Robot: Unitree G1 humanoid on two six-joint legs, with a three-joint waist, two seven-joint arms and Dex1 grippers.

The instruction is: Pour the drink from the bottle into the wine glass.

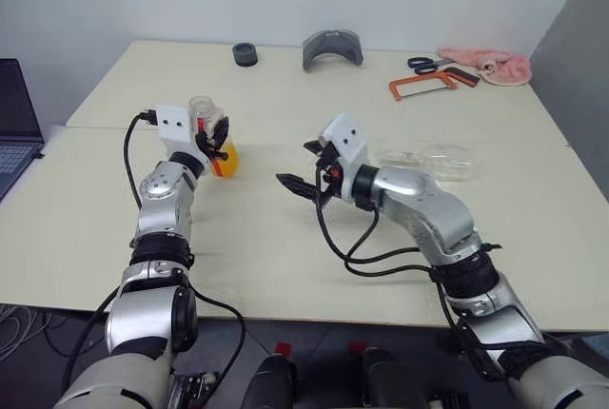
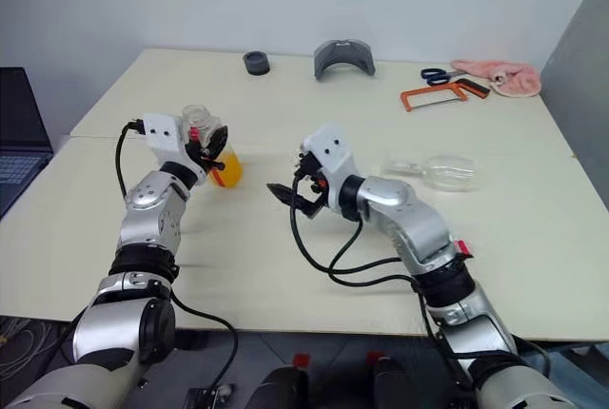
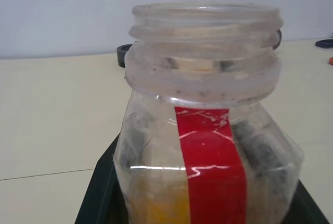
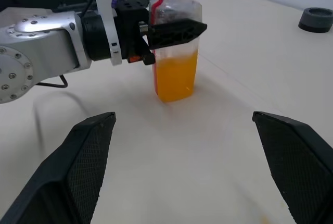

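Soft, even overhead light is washing the table (image 1: 285, 238), with only faint shadows lying under the arms. Small glints are showing on the bottle (image 3: 205, 130), sharp up close. The right gripper (image 4: 182, 166) fingers are looming large, the tabletop beside them smearing slightly.

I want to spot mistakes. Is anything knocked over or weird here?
Yes. The wine glass lies on its side on the table, behind the open right gripper. The bottle, upright in the shut left gripper, has no cap on.
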